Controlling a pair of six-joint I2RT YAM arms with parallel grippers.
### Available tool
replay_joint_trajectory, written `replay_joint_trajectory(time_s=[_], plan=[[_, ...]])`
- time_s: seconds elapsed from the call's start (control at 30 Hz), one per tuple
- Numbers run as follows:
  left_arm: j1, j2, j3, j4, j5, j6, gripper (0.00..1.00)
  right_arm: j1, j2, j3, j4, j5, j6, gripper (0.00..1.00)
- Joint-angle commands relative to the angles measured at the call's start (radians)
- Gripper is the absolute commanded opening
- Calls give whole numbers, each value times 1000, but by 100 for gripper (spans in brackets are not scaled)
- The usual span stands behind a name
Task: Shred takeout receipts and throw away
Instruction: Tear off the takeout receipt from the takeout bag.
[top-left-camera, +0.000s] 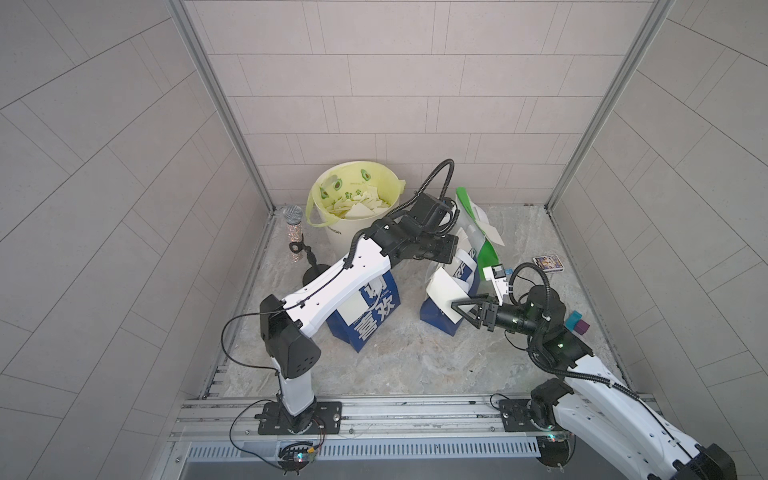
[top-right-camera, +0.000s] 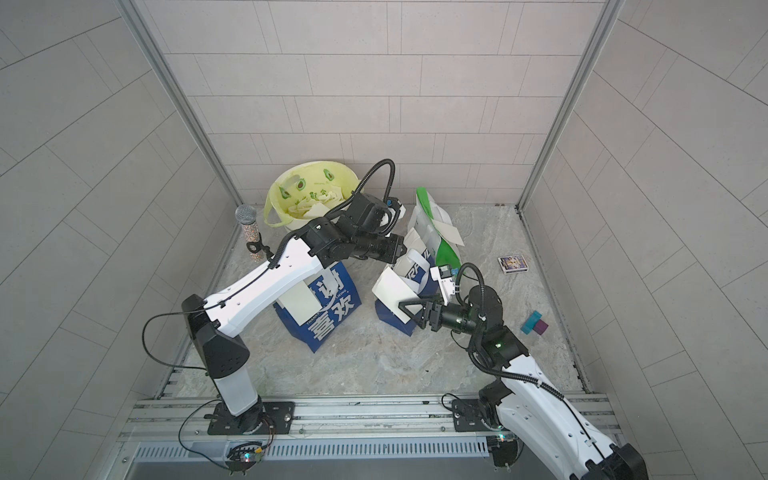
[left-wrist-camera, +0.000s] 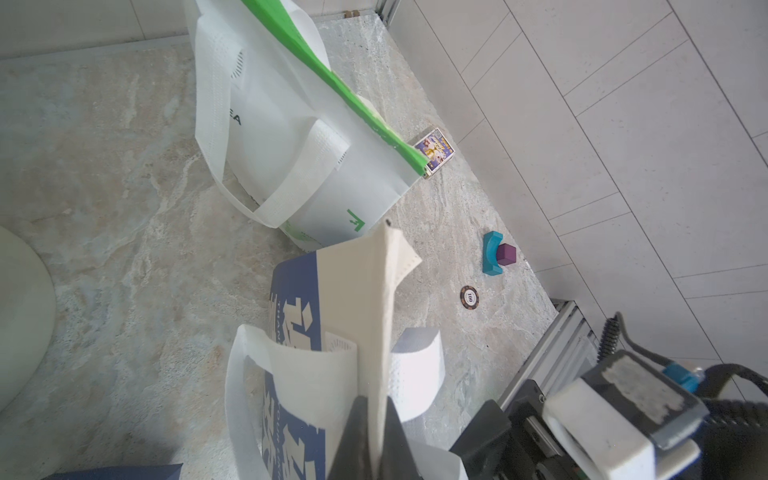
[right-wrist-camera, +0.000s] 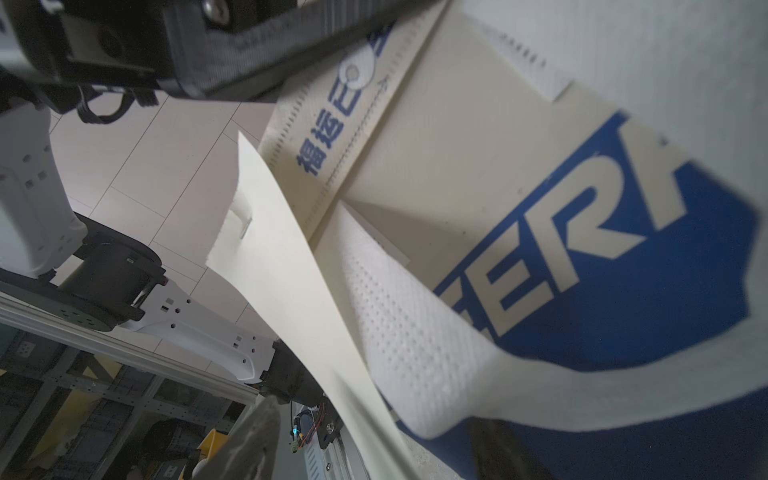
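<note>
Quick colour rundown: the tabletop (top-left-camera: 395, 365) is marbled beige and grey, and the walls (top-left-camera: 374, 83) are pale grey tile. Upper middle of the frame there's a white bin (top-left-camera: 336, 245) with a pale yellow liner (top-left-camera: 353, 174) printed with green avocados. Dead centre is a blue bag (top-left-camera: 374, 320) with big white characters. The second blue bag (top-left-camera: 436, 324), just right of it, has white lettering, dotted white handles (right-wrist-camera: 415, 340) and a cream inside. The receipts (top-left-camera: 440, 289) are plain off-white. Behind them is a green-and-white bag (top-left-camera: 486, 253). The mic (top-left-camera: 294, 232) at far left has a silver mesh head and a glittery speckled body. Over on the right are a teal block (top-left-camera: 572, 320) and a purple cube (top-left-camera: 583, 328). The arms (top-left-camera: 332, 286) are white and black.
</note>
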Motion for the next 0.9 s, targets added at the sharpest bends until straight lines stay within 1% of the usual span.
replay_joint_trajectory(time_s=[0.0,0.17,0.27,0.47,0.6,0.87], plan=[[5,-15,8,45,-57,-15,0,2,-17,30,-37,1,7,69],[6,-20,4,39,-109,-25,0,1,-27,24,-115,3,-21,69],[7,-24,-4,46,-132,-31,0,2,-32,23,-127,3,-33,68],[8,-17,-23,60,-93,-56,0,3,-9,25,13,-1,30,67],[9,-16,-42,72,-69,-72,0,2,20,30,87,8,64,64],[8,-22,-53,84,-60,-83,0,1,40,28,62,30,35,59]])
